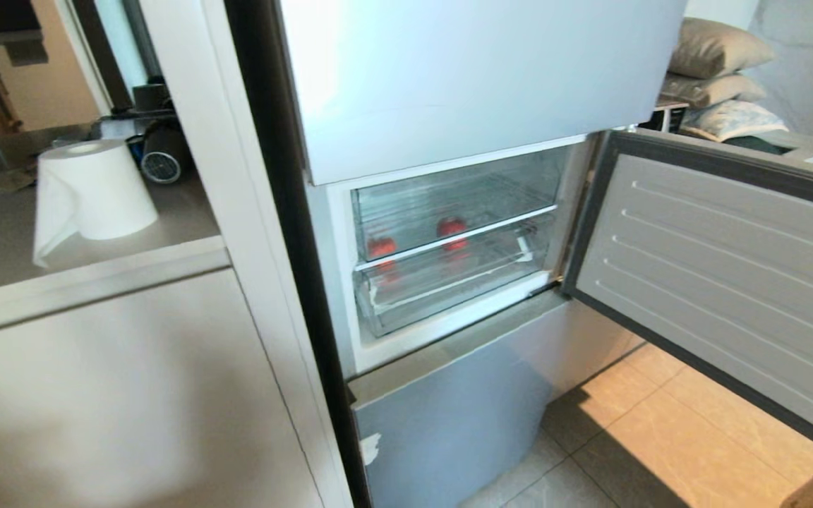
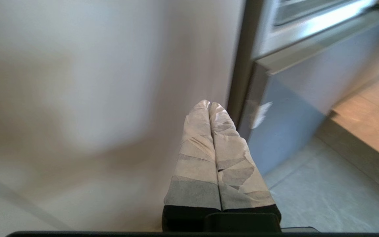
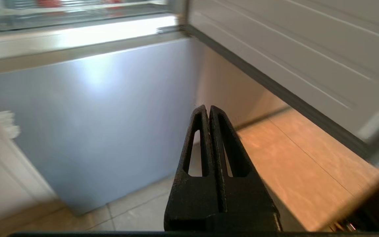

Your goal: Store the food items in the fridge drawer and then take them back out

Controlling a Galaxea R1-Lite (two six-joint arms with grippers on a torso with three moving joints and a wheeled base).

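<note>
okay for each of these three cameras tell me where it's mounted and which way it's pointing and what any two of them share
Head view: high, angled down at the open fridge door and two red food items in the fridge drawer; no arms show.
Left wrist view: behind the shut left gripper, facing a pale cabinet panel.
Right wrist view: behind the shut right gripper, facing the lower fridge panel.
All three show that panel.

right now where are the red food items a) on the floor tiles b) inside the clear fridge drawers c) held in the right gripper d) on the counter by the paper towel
b: two red food items show through the clear front of the fridge drawer, behind the open fridge door; both the left gripper and the right gripper are shut and hold nothing.
</note>
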